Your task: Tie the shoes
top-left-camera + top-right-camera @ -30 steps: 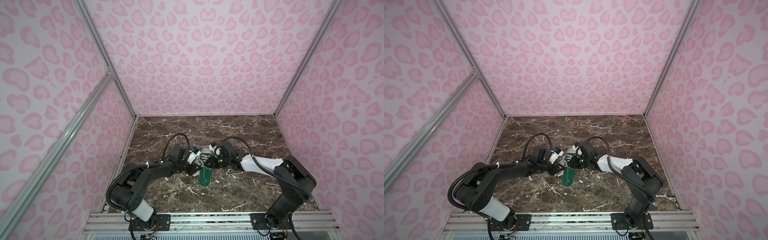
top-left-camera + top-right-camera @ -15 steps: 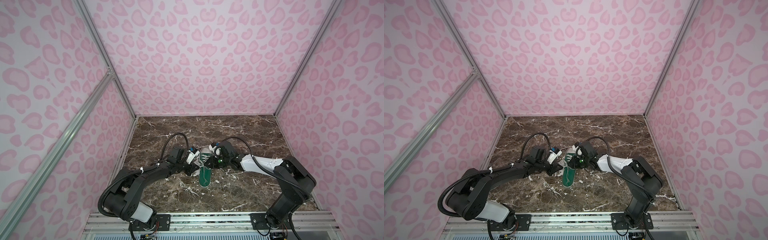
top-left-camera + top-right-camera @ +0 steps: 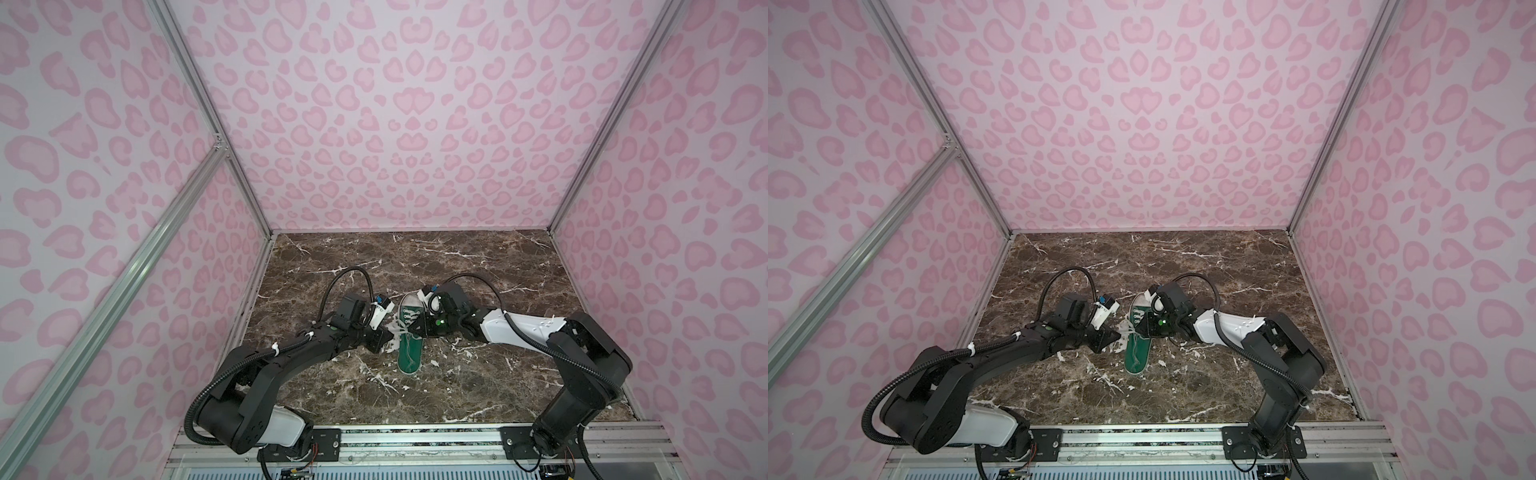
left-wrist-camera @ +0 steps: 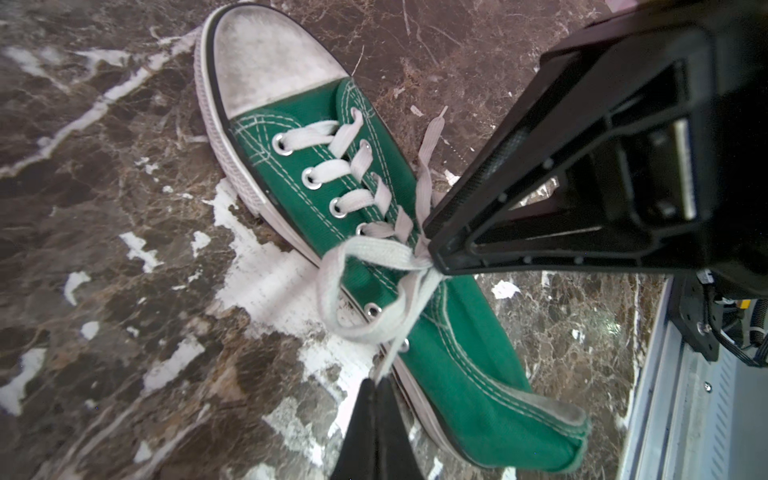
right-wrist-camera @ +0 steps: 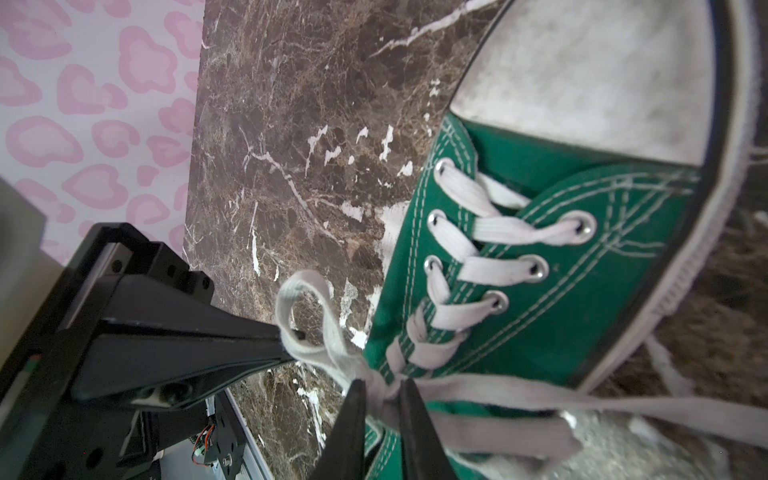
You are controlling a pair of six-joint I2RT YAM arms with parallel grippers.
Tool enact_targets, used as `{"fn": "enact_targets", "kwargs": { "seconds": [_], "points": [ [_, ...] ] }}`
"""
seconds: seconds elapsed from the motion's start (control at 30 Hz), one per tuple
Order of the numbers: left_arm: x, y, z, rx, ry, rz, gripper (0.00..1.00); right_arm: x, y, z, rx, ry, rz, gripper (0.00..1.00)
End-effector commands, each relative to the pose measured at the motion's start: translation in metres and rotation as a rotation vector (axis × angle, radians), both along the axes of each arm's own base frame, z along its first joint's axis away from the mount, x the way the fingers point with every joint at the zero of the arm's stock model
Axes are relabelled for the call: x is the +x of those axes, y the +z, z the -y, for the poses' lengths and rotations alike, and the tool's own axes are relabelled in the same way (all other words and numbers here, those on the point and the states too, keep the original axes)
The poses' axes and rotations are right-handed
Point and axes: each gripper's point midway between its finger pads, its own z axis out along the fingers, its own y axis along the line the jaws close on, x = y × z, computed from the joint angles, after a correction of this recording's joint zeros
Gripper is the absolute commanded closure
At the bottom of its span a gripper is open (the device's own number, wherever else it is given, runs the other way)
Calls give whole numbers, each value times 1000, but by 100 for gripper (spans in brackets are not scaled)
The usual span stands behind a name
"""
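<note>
The shoes are one green sneaker (image 3: pixel 409 351) (image 3: pixel 1137 353) with a white toe cap, lying mid-floor with its toe toward the back wall. My left gripper (image 3: pixel 390 332) (image 3: pixel 1119 334) (image 4: pixel 376 380) is at the sneaker's left side, shut on a strand of the white lace loop (image 4: pixel 332 286) (image 5: pixel 291 299). My right gripper (image 3: pixel 415 330) (image 3: pixel 1144 328) (image 5: pixel 382 386) comes in from the right and is shut on the bunched laces at the crossing above the top eyelets. A free lace end (image 5: pixel 623 409) trails off the sneaker's far side.
The brown marble floor (image 3: pixel 478 266) is boxed in by pink patterned walls (image 3: pixel 415 124) with aluminium corner posts (image 3: pixel 582 174). A metal rail (image 3: pixel 415 436) carrying both arm bases runs along the front edge.
My left arm's elbow has dropped and swung toward the front while its jaws closed fully on the lace. The sneaker and my right gripper have barely moved.
</note>
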Motion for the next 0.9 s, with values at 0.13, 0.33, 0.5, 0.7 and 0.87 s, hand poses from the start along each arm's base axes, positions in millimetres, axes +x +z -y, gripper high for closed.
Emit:
{"fn": "enact_targets", "kwargs": {
  "seconds": [0.13,0.33,0.5,0.7,0.87],
  "points": [
    [5,-3,-12,40,79,6,97,-1,-4,3,-23,4,6,83],
    [9,-4,-15,59,106,10,97,-1,-4,2,-21,6,5,83],
    [9,-2,-15,57,105,13,95,-1,-3,1,-18,7,8,83],
    [8,8,-16,34,102,56,68,-1,-2,1,-16,8,8,83],
    [11,29,-23,1,150,140,45,0,-2,0,-15,9,10,83]
  ]
}}
